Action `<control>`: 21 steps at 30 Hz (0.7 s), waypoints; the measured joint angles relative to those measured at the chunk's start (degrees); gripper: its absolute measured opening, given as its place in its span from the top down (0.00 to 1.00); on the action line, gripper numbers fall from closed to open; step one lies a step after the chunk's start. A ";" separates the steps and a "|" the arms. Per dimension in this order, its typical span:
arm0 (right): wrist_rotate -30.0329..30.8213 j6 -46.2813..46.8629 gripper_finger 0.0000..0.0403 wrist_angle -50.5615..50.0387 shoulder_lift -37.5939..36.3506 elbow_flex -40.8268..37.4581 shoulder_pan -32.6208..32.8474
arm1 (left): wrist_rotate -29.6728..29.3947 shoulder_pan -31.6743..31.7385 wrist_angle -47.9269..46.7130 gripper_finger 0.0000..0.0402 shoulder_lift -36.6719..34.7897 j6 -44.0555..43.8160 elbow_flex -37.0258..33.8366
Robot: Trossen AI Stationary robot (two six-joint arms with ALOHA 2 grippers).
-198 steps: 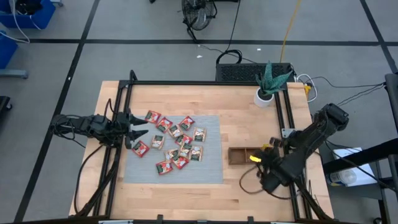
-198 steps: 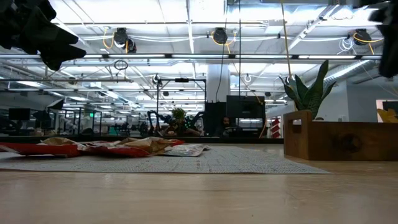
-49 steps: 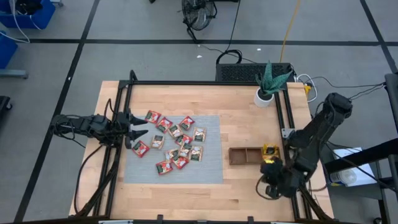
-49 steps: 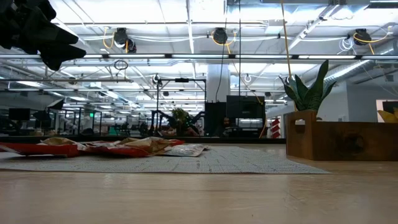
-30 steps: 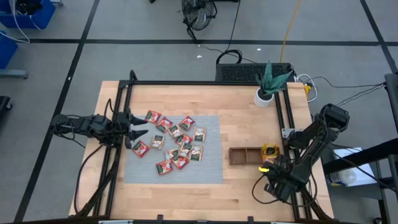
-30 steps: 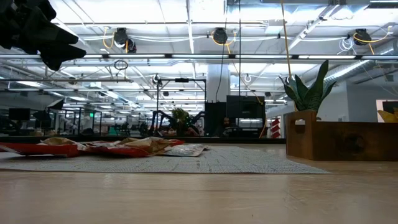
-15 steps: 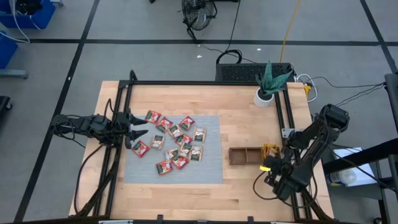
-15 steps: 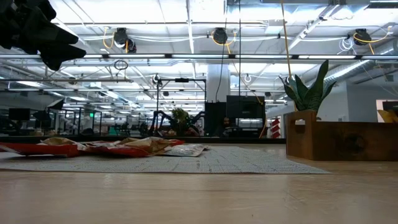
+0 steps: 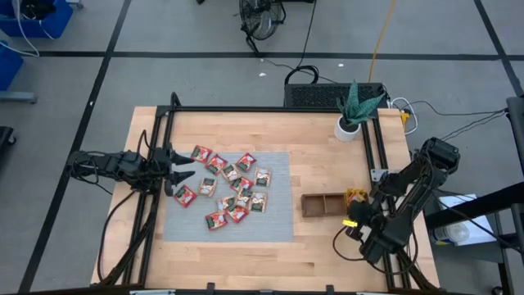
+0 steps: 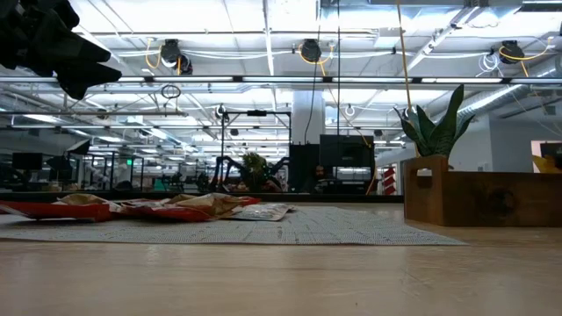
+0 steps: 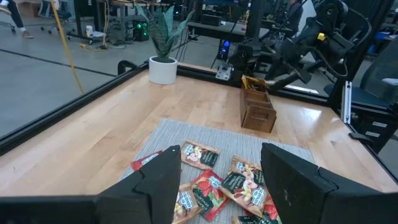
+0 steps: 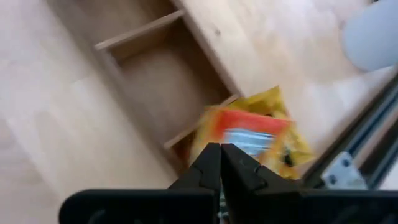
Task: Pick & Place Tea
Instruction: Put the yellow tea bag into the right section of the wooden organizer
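Observation:
Several red, white and green tea sachets (image 9: 233, 188) lie flat in a loose heap on the grey mat (image 9: 274, 223). The brown wooden tray (image 9: 322, 204) stands to the mat's right. Yellow-orange sachets (image 9: 355, 195) sit in its right end compartment, one sticking up over the wall (image 10: 546, 163). My right gripper (image 9: 355, 211) is shut just over that compartment, slanting down. In the right wrist view its tips (image 12: 221, 149) stand in front of the yellow-orange sachet (image 12: 249, 130). My left gripper (image 9: 184, 164) waits open at the mat's left edge, above the heap (image 11: 230, 180). My right gripper holds nothing between its shut fingers. Their tips stand right at the near edge of the yellow-orange sachet (image 12: 214, 127) in the tray's end compartment. Whether they touch it, I cannot tell.
A white pot with a green plant (image 9: 354, 111) stands at the table's far right. Black frame rails (image 9: 372, 156) run along the left, far and right sides. The tray's other two compartments (image 12: 168, 81) show bare wood. Bare tabletop lies near the front edge.
My right gripper, shut throughout, has come down a little over the tray's right end and tipped at the wrist. The yellow-orange sachet that stuck up over the tray's wall in the low view stands about as high as before. My left arm has kept still.

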 joint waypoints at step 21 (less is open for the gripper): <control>-11.26 -9.33 1.00 19.80 -2.86 -2.71 -0.07 | 0.00 0.01 0.00 0.44 -0.02 0.00 0.01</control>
